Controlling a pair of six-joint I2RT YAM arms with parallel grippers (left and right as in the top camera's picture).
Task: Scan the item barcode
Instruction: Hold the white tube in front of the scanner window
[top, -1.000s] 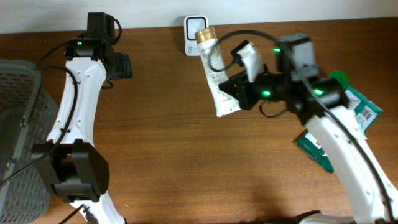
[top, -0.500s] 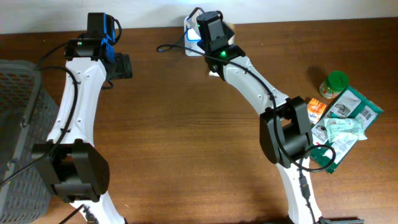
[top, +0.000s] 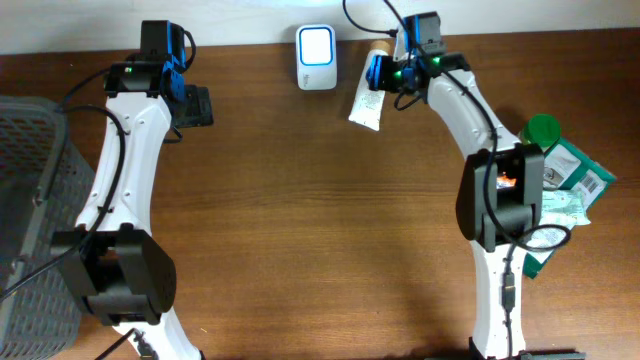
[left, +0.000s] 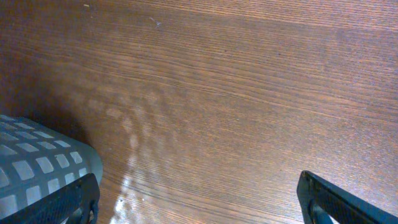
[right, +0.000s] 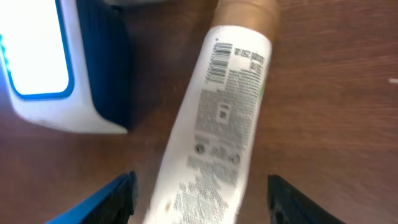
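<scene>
the brown bench carries a grey basket at its left edge, and both arms reach to its far side, the left arm bent up the left side, the right arm stretched toward the white scanner. the left claw gapes wide over bare wood, holding nothing. the right claw stands open over the white gold-capped tube, which lies flat just right of the scanner, barcode upward, between the fingers but unclamped.
</scene>
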